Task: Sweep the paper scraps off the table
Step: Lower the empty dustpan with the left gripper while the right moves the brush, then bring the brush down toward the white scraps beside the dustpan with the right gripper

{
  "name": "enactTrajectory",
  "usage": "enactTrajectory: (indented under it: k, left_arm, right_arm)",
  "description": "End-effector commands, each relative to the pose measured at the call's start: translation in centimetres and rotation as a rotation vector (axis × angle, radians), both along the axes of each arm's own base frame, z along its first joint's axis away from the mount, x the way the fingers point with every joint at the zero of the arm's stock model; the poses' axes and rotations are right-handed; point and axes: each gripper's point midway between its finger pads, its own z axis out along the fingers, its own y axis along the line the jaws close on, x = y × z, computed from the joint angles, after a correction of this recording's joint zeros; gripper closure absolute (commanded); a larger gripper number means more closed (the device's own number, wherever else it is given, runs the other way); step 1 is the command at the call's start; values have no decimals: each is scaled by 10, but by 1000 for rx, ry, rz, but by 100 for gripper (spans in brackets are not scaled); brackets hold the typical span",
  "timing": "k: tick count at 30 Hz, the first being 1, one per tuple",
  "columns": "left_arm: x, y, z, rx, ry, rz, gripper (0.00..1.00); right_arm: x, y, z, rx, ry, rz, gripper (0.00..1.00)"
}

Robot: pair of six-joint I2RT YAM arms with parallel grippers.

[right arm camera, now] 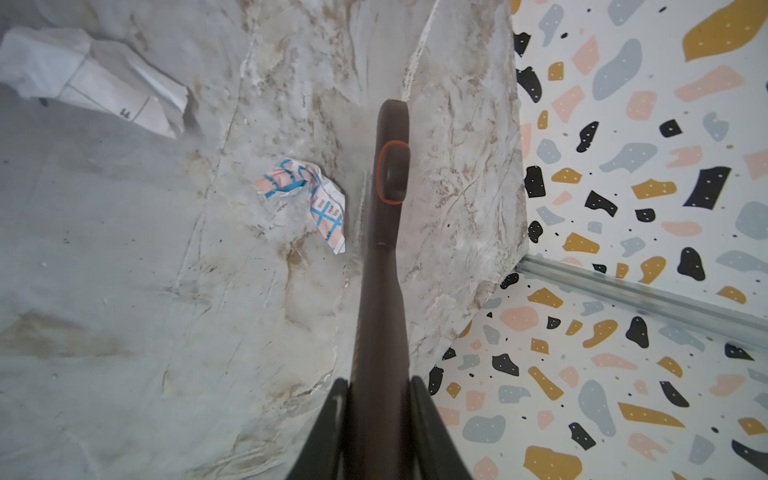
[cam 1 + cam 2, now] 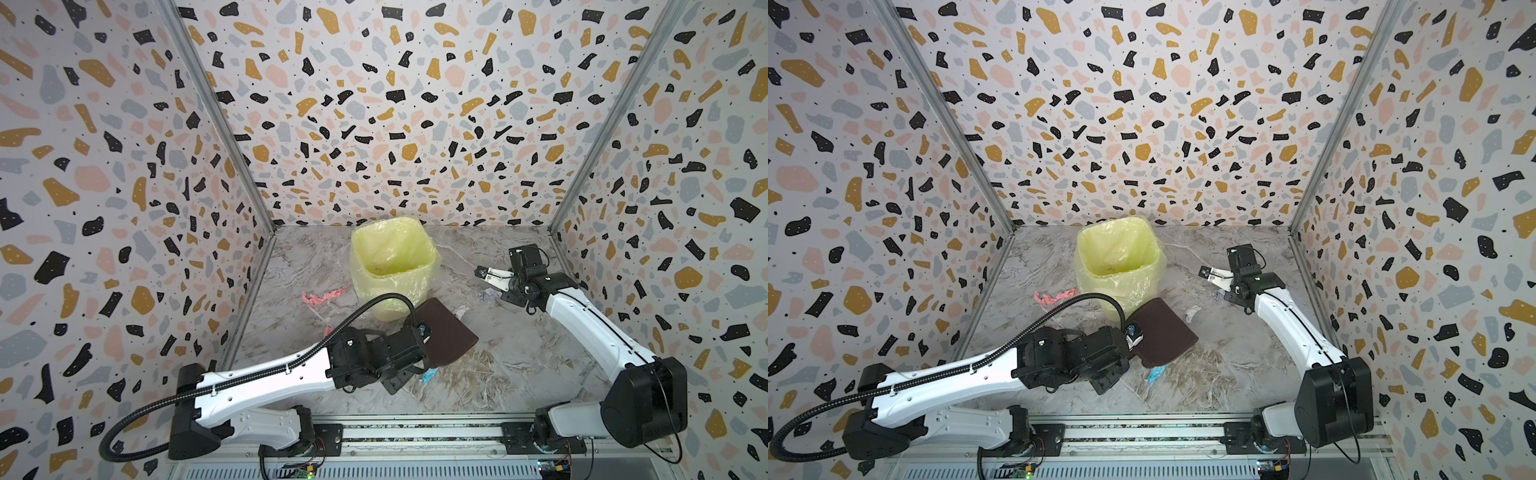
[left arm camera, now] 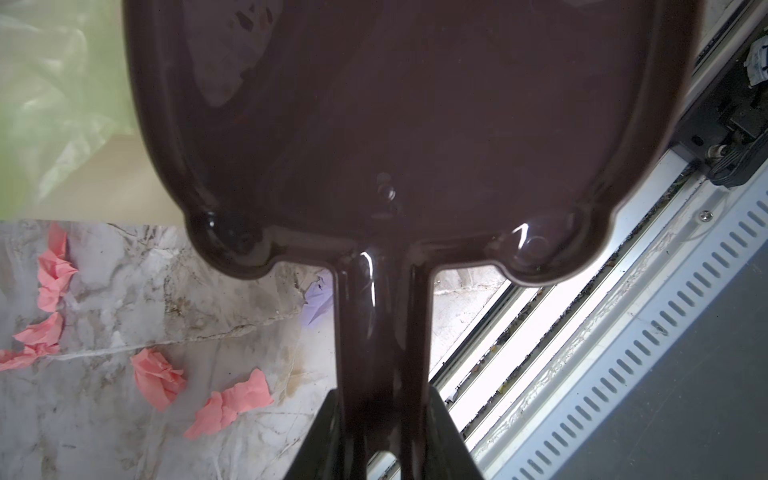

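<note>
left fingers point(image 3: 316, 440) grip dustpan point(image 2: 446, 332) beside bin point(image 2: 361, 286), likely as catcher | right fingers point(image 1: 328, 432) grip handle point(image 1: 388, 208) near scrap point(image 1: 307, 199), likely for sweeping

A white paper scrap point(image 1: 83, 79) lies on the bench point(image 1: 124, 311). It has thin black lines on it. One black letter, "F", sits between two of those lines, near the torn edge. A pink and blue paper scrap point(image 1: 316, 199) lies on the same bench. It has a blue grid printed on it. Tiny words stand in its pink boxes. One looks like "time" and one like "rest", but they are too small to be sure.
</note>
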Motion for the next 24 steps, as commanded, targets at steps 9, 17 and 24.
enactTrajectory:
  k: [9,17,24]
  left_arm:
    - [-12,4,-18,-29,46,-14,100]
    - [-16,7,-26,-13,63,-29,100]
    - [-18,4,-35,9,83,-45,100]
  right_arm:
    - [-90,11,-24,-107,322,53,100]
    - [-154,2,-28,-132,461,30,100]
    - [-191,-9,-20,-144,517,20,100]
